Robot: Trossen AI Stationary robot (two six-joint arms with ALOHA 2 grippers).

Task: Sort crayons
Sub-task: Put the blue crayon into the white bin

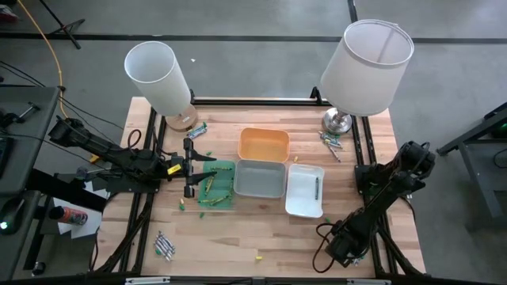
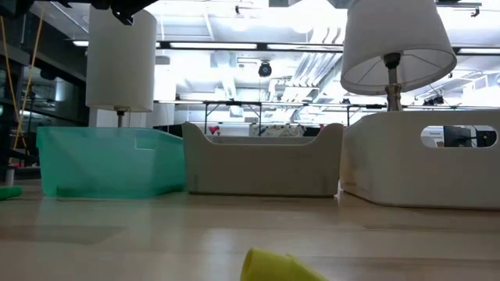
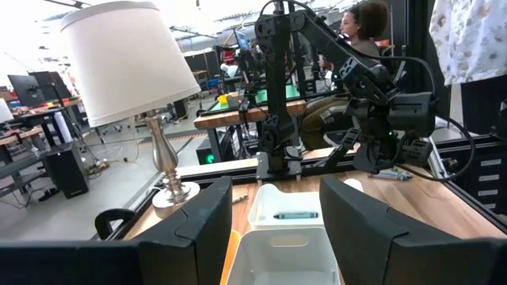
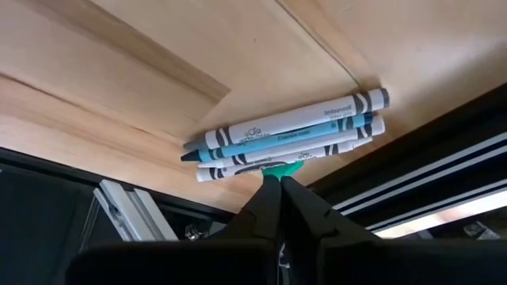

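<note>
My right gripper (image 4: 279, 179) is at the table's near right corner (image 1: 339, 247), slanting down. It is shut on a green crayon (image 4: 282, 166) beside a small bundle of grey-white and teal crayons (image 4: 287, 131) lying on the wood. My left gripper (image 3: 276, 237) hangs open and level above the green tray (image 1: 215, 184), which holds several green crayons. A dark teal crayon (image 1: 316, 188) lies in the white tray (image 1: 305, 198). More crayons lie loose by the right lamp (image 1: 331, 142), by the left lamp (image 1: 196, 129) and at the near left (image 1: 164, 245). My right gripper pinches a short green bit of crayon (image 4: 283, 165) between its two fingertips, coming slanting down from above. Only that bit shows past the fingers. It sits low at the table, right against the nearest grey-white crayon (image 4: 261, 161) of the bundle.
An orange tray (image 1: 264, 144) and a grey tray (image 1: 260, 180) stand mid-table between the green and white trays. Two white-shaded lamps stand at the far corners (image 1: 158, 75) (image 1: 366, 67). A yellow crayon (image 1: 257, 257) lies near the front edge. A person sits beyond the table (image 3: 364, 24).
</note>
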